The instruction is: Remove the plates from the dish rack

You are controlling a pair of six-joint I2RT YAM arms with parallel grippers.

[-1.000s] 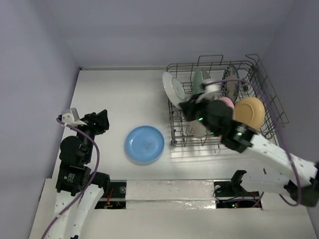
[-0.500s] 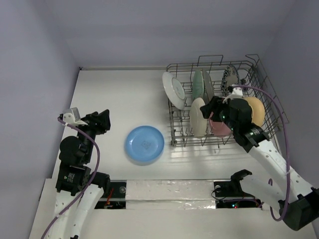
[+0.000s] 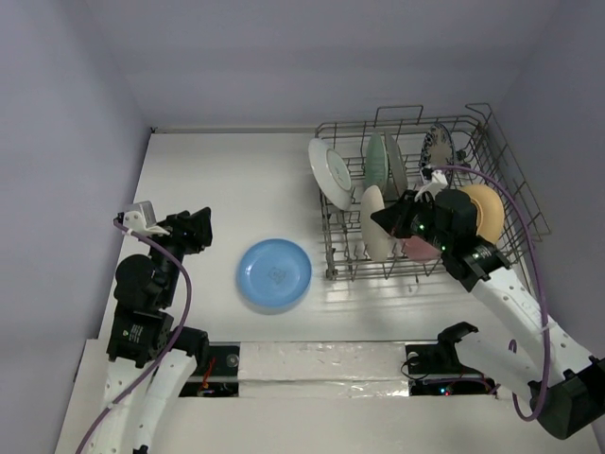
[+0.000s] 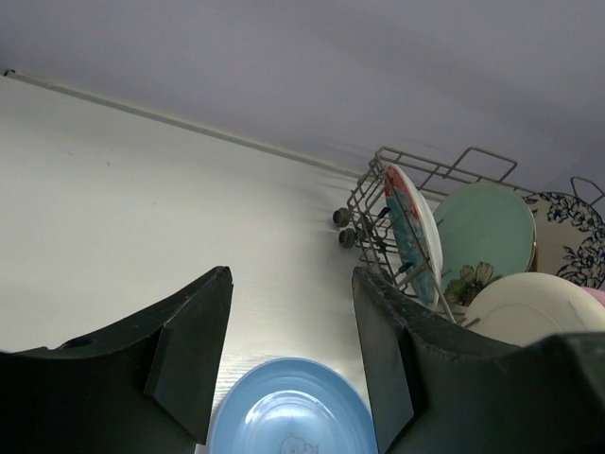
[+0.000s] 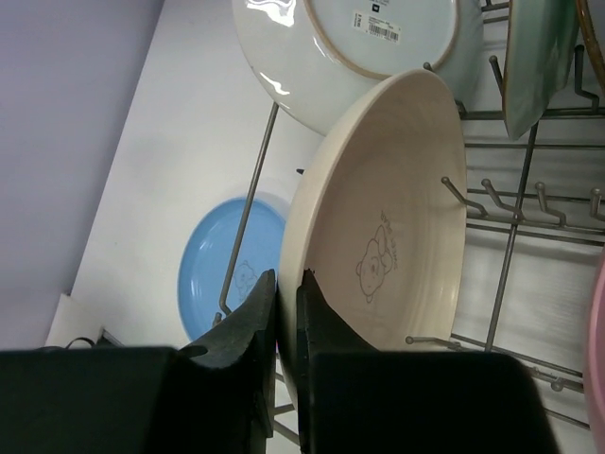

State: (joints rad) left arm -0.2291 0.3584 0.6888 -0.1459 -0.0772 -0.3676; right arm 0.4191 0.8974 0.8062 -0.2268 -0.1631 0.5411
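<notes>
The dish rack [image 3: 492, 128] stands at the back right with several plates upright in it. My right gripper [image 3: 386, 220] [image 5: 288, 280] is shut on the left rim of the cream plate [image 3: 375, 230] [image 5: 388, 227], which stands between the tines. A red-and-teal floral plate [image 3: 329, 168] leans at the rack's left end, with its pale back [image 5: 350, 47] showing in the right wrist view. A blue plate [image 3: 274, 272] [image 4: 293, 407] lies flat on the table. My left gripper [image 3: 197, 227] [image 4: 288, 279] hangs open left of the blue plate, holding nothing.
Also in the rack are a mint green plate [image 3: 376, 159], a pink one [image 3: 416, 248], a yellow-orange one [image 3: 477, 210] and a black-and-white patterned one [image 3: 437, 142]. Rack wires [image 5: 248, 208] run just beside my right fingers. Walls close in at the back and sides.
The right arm pulled back from over the rack's left side, its jaws opened, then closed on the cream plate's rim. The left arm has barely moved.
</notes>
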